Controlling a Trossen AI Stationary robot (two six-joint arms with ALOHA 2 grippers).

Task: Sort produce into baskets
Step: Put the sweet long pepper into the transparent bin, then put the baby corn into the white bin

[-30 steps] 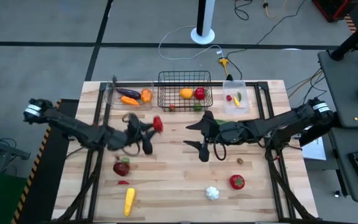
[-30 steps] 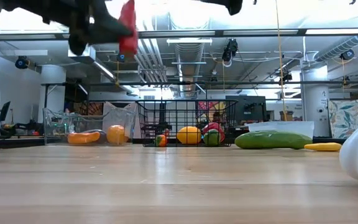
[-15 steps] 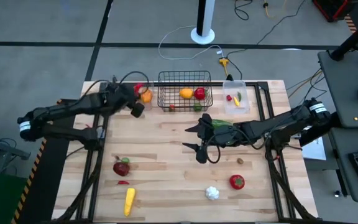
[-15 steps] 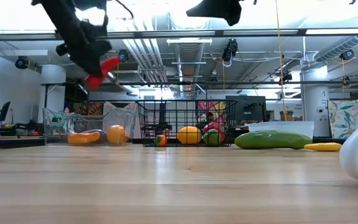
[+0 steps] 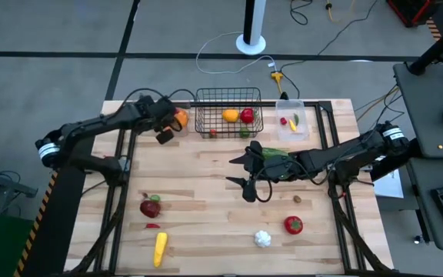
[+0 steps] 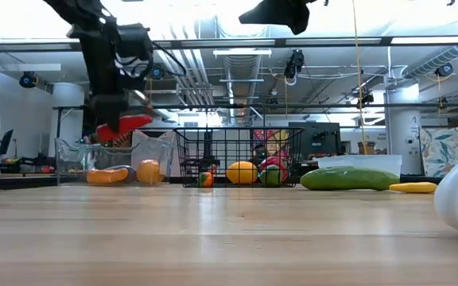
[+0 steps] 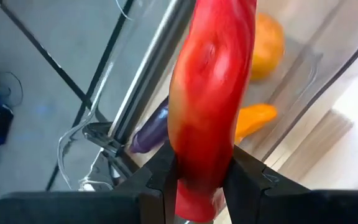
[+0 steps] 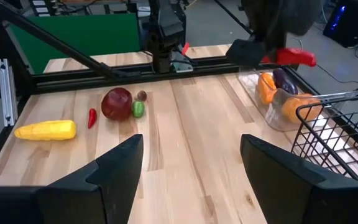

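Red elongated toy pepper (image 7: 211, 106), which I hold clamped in left gripper (image 5: 164, 132), hangs roughly level directly over wide clear plastic bin (image 6: 74, 155); right gripper (image 5: 244, 171) idles open.

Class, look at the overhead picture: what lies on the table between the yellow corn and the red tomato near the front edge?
In the high view, the white garlic lies between the corn and the tomato, nearer the tomato; the rest is bare wood.

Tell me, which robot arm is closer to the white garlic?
Right. Its end effector hovers mid-table, a short way from the garlic. The left end effector is far off, over the clear bin.
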